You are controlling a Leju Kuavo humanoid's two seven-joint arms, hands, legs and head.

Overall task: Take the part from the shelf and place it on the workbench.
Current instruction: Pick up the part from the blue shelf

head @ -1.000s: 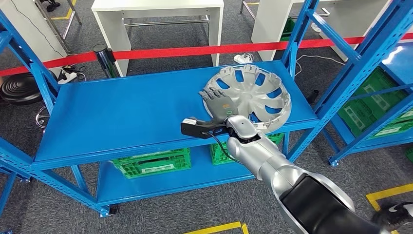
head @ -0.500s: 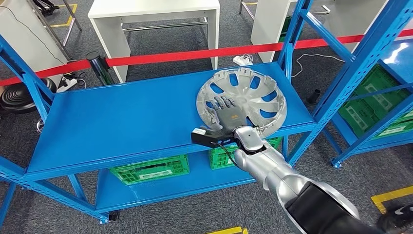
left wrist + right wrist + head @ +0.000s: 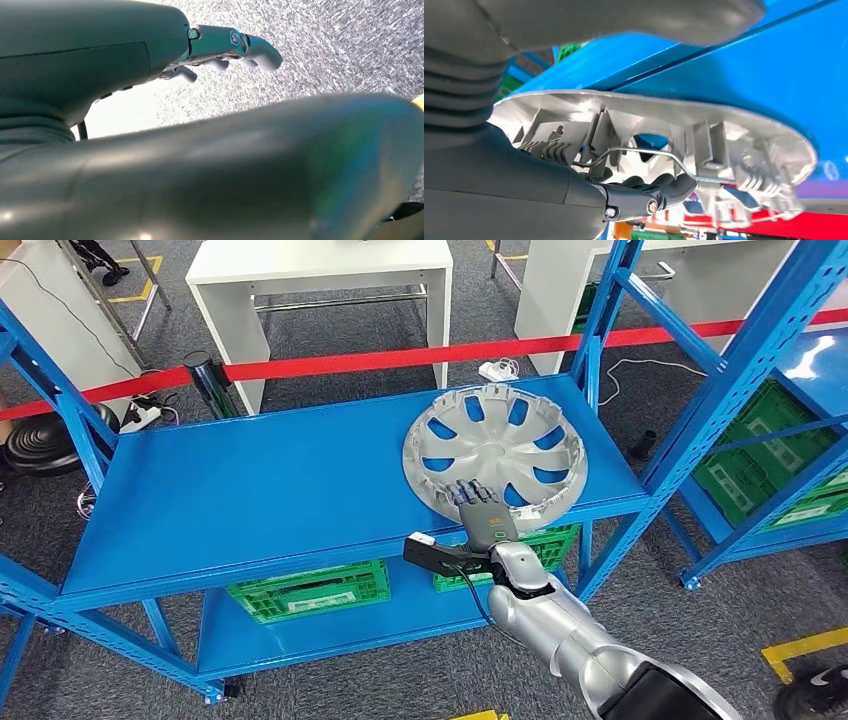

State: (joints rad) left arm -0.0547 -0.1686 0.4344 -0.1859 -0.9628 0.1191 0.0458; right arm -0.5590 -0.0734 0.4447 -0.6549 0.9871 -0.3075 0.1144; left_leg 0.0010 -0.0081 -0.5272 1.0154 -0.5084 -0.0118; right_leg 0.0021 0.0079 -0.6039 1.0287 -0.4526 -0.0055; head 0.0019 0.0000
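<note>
The part is a silver wheel cover (image 3: 510, 435) with spoke openings, lying hollow side up on the right end of the blue shelf (image 3: 250, 480). Its near rim reaches the shelf's front edge. My right hand (image 3: 482, 512) is at that near rim. In the right wrist view its dark fingers (image 3: 659, 187) curl inside the wheel cover (image 3: 724, 135) by the wire ring, and the thumb is held apart from the cover, over the blue shelf. My left hand (image 3: 225, 47) hangs over grey carpet, fingers loosely apart and holding nothing.
Green crates (image 3: 305, 585) sit on the lower shelf level. A red barrier tape (image 3: 400, 360) runs behind the shelf, with white tables (image 3: 320, 260) beyond it. A second blue rack (image 3: 740, 360) with green crates stands close on the right.
My right hand has drawn back from the wheel cover's middle to its near rim. The cover, tipped up before, now lies flatter and nearer the shelf's front edge. The camera shifted slightly.
</note>
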